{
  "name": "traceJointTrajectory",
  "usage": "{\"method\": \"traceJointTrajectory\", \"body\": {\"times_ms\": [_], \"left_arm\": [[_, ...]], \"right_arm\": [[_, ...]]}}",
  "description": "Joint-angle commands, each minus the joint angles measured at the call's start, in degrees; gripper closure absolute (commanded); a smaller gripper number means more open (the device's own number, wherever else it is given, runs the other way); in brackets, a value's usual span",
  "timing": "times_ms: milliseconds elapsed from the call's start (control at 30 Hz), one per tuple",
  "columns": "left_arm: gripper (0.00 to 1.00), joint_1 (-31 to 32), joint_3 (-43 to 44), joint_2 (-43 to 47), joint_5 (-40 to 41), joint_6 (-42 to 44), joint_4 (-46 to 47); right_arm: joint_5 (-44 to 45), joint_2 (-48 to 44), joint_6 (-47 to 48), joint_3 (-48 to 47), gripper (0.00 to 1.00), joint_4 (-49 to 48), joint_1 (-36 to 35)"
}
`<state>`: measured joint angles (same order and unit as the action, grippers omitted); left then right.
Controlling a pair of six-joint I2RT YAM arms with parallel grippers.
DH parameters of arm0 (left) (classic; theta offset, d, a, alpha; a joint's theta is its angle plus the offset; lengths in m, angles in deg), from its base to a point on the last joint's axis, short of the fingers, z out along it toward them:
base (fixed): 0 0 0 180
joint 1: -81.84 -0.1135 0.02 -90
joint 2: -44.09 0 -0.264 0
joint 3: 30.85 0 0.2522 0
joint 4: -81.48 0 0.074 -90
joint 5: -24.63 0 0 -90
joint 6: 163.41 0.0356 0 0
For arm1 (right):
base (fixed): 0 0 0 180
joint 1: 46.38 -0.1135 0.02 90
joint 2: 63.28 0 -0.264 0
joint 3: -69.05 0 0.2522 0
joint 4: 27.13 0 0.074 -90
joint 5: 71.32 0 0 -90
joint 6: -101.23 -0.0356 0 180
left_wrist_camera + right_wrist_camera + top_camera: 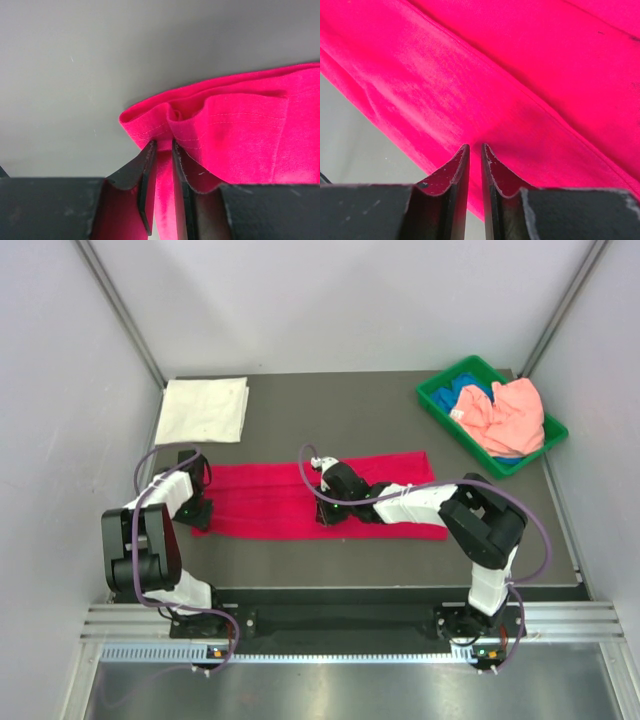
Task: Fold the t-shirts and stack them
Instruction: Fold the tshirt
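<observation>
Crimson-red t-shirt (265, 502) is lying in a long band across mid-frame, the left gripper (163, 145) clenching its left end and the right gripper (475, 147) empty just above the cloth near centre, jaws nearly together. Green bin (430, 402), upper right, is holding a salmon-pink t-shirt (505, 415) and a blue t-shirt (470, 392); a white t-shirt (203, 410) is sitting folded upper left.
</observation>
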<state>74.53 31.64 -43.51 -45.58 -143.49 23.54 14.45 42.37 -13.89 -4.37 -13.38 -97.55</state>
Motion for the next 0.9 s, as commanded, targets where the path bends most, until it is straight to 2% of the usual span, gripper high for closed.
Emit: {"method": "traceJointTrajectory", "body": {"times_ms": [0,167,367,567,700,767,833,867], "left_arm": [[0.76,0.54,0.04,1.46,-0.99,-0.84,2.27],[0.79,0.54,2.6,-0.56,3.41,0.21,-1.69],[1.0,0.63,0.49,-3.55,2.45,0.65,-0.46],[1.0,0.89,1.72,-0.31,4.98,-0.14,-4.14],[1.0,0.9,3.21,6.01,8.42,-0.93,-7.67],[1.0,0.72,2.87,8.04,8.25,1.34,-6.28],[1.0,0.81,1.73,10.5,5.27,7.05,-0.83],[0.95,0.72,-0.02,11.47,4.65,8.11,0.75]], "right_arm": [[-0.25,0.35,-0.01,-1.25,0.84,-1.66,0.82],[-0.34,0.53,-0.01,-1.34,0.84,-1.66,0.73],[-0.25,0.61,-0.01,-1.25,0.84,-1.57,0.73],[-0.25,0.18,-0.01,-0.9,0.84,-1.66,0.82],[-0.17,-0.26,-0.1,-0.46,0.84,-1.92,0.82],[-0.17,-0.35,-0.1,-0.46,0.84,-1.92,0.82],[-0.17,-0.26,-0.1,-0.63,0.84,-1.92,0.82],[-0.25,-0.26,-0.1,-0.63,0.84,-1.92,0.82]]}}
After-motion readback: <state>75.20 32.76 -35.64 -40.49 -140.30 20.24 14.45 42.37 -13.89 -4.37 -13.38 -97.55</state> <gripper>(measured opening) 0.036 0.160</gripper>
